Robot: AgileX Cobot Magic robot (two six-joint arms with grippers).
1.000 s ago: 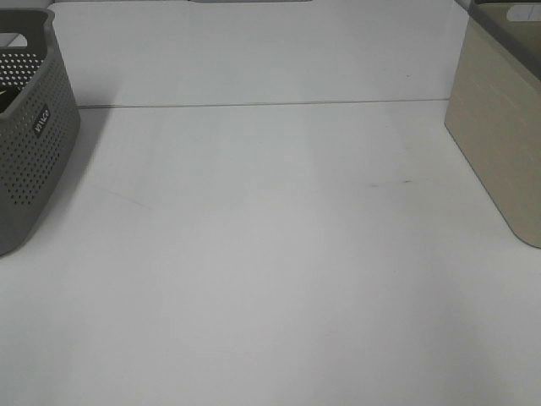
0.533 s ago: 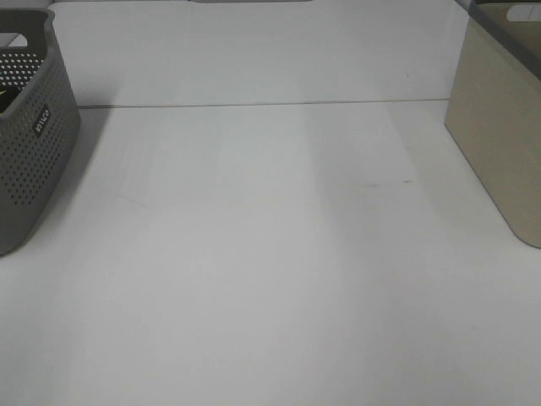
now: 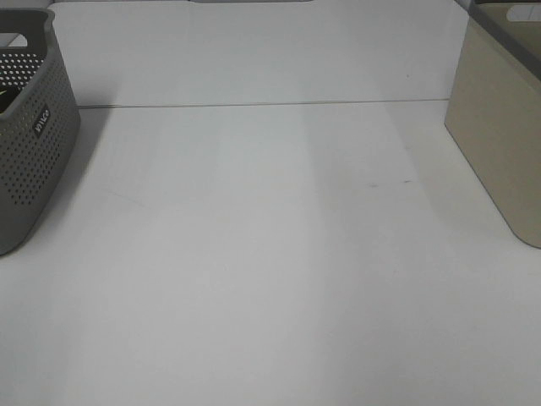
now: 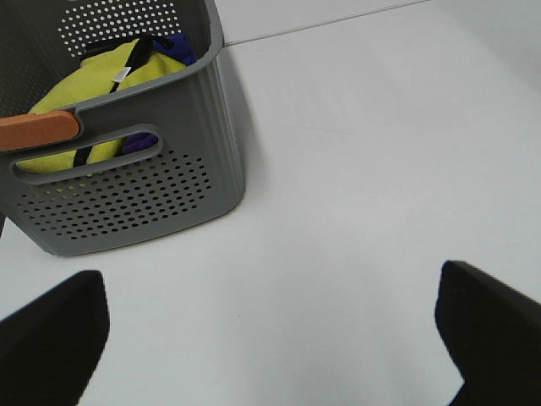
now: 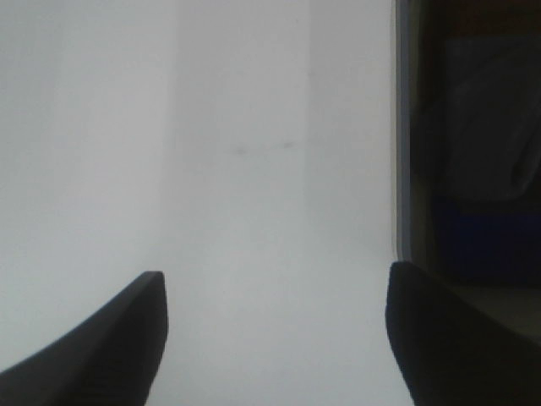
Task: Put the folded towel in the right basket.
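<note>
No towel lies on the white table (image 3: 270, 254). The right basket (image 3: 499, 127) is beige with a dark rim. The right wrist view looks into it over its rim (image 5: 401, 127) and shows dim grey and blue cloth (image 5: 482, 228); I cannot tell whether this is the folded towel. My right gripper (image 5: 279, 338) is open and empty above the table beside that basket. My left gripper (image 4: 270, 330) is open and empty near the grey perforated left basket (image 4: 127, 194). Neither gripper shows in the exterior high view.
The grey left basket (image 3: 34, 144) holds a yellow cloth (image 4: 93, 72) and a blue one (image 4: 182, 42). An orange piece (image 4: 38, 131) sits at its rim. A seam (image 3: 254, 104) crosses the table at the back.
</note>
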